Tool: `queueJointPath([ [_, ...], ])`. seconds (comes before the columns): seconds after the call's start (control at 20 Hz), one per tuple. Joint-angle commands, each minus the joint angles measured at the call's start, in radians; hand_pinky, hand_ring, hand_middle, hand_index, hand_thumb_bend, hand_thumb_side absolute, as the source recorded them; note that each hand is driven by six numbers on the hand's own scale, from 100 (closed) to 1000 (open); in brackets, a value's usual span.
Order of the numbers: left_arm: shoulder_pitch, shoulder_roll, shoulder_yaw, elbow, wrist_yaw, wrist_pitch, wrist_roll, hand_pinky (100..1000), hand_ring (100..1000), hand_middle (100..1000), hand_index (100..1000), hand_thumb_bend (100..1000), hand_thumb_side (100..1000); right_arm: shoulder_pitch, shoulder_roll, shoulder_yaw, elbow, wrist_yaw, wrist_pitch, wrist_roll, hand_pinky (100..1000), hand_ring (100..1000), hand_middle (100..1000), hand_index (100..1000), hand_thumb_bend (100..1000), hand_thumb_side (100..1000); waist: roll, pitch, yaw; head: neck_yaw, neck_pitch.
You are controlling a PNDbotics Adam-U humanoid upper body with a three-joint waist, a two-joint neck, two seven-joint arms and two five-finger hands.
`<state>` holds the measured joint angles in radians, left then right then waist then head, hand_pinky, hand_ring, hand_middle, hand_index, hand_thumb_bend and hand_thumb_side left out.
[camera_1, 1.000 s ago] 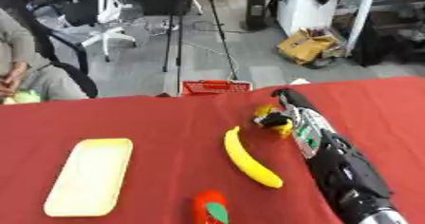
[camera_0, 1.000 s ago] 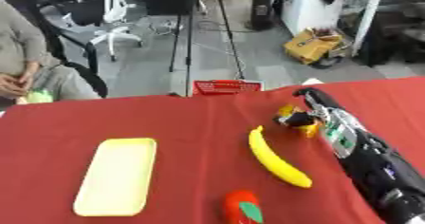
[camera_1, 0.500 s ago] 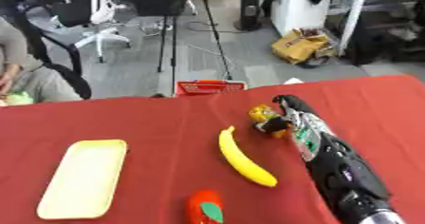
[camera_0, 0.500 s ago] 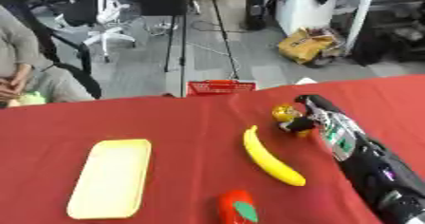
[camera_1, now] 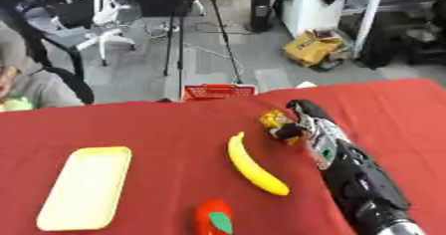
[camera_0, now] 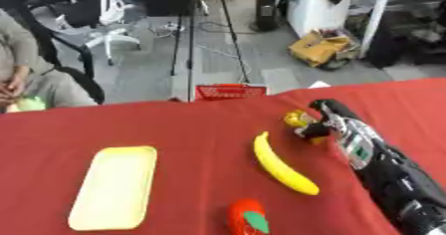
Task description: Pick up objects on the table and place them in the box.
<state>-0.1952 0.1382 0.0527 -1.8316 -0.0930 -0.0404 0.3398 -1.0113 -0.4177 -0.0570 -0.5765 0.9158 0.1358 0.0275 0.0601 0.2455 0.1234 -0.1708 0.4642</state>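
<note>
Where fingers (camera_1: pixel 294 128) curl | yellow object (camera_1: pixel 277 121) sits close by, right hand (camera_1: pixel 305 124)

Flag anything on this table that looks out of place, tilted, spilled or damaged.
Nothing stands out. The banana, yellow tray and red item lie intact on the red tablecloth, nothing spilled. The right hand reaches for a small yellow object. The red basket sits past the table's far edge.
</note>
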Motion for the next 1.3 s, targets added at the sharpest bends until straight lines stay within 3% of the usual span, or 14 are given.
queueJointPath([
  [0.05,-0.012,0.01,0.003,-0.015,-0.005,-0.004,-0.001,528,759,737,746,630,826,-0.017,-0.012,0.005,-0.016,0.047,-0.002,-0.025,586,647,811,868,515,349,0.002,-0.023,-0.002,0.001,-0.013],
  [0.1,-0.012,0.011,0.003,-0.016,-0.005,-0.004,-0.002,529,759,737,746,630,827,-0.018,-0.014,0.008,-0.022,0.066,-0.003,-0.036,553,620,787,851,390,320,0.001,-0.024,-0.002,0.001,-0.013],
  [0.4,-0.013,0.012,0.004,-0.016,-0.009,-0.006,-0.001,529,759,736,746,629,827,-0.025,-0.014,0.021,-0.069,0.254,-0.01,-0.081,531,607,764,842,319,343,-0.008,-0.027,-0.005,0.0,-0.011],
  [0.65,-0.014,0.013,0.005,-0.017,-0.011,-0.007,-0.001,530,758,735,746,629,828,-0.028,-0.012,0.021,-0.106,0.333,-0.022,-0.087,520,601,757,841,297,356,-0.014,-0.03,-0.006,0.002,-0.011],
  [0.7,-0.014,0.013,0.005,-0.017,-0.012,-0.008,-0.002,530,758,735,747,628,828,-0.027,-0.01,0.021,-0.108,0.343,-0.024,-0.08,560,636,783,867,367,378,-0.016,-0.03,-0.006,0.002,-0.012],
  [0.75,-0.014,0.013,0.004,-0.017,-0.012,-0.008,-0.002,530,758,735,747,628,828,-0.026,-0.008,0.021,-0.102,0.348,-0.026,-0.059,560,636,783,867,367,378,-0.018,-0.03,-0.006,0.001,-0.012],
  [0.8,-0.014,0.013,0.004,-0.017,-0.013,-0.009,-0.003,530,758,735,747,628,828,-0.026,-0.006,0.021,-0.097,0.35,-0.028,-0.038,639,715,821,903,445,390,-0.019,-0.03,-0.006,0.001,-0.013],
  [0.85,-0.014,0.013,0.004,-0.017,-0.013,-0.009,-0.003,530,758,735,747,628,828,-0.024,-0.004,0.02,-0.086,0.348,-0.03,-0.003,639,715,821,903,445,390,-0.019,-0.03,-0.006,0.002,-0.014],
  [0.9,-0.014,0.014,0.005,-0.017,-0.013,-0.009,-0.003,530,758,734,747,628,828,-0.023,-0.004,0.019,-0.081,0.346,-0.03,0.029,692,771,840,915,493,389,-0.019,-0.03,-0.005,0.002,-0.015],
  [1.1,-0.014,0.015,0.006,-0.017,-0.012,-0.008,-0.003,530,757,733,746,628,828,-0.021,-0.004,0.013,-0.06,0.332,-0.014,0.135,742,824,866,928,534,376,-0.019,-0.029,-0.002,0.001,-0.017],
  [1.3,-0.014,0.014,0.005,-0.018,-0.011,-0.009,-0.004,530,755,732,747,628,828,-0.02,-0.002,0.012,-0.054,0.327,0.001,0.193,720,806,862,924,526,365,-0.018,-0.028,-0.003,0.0,-0.017],
])
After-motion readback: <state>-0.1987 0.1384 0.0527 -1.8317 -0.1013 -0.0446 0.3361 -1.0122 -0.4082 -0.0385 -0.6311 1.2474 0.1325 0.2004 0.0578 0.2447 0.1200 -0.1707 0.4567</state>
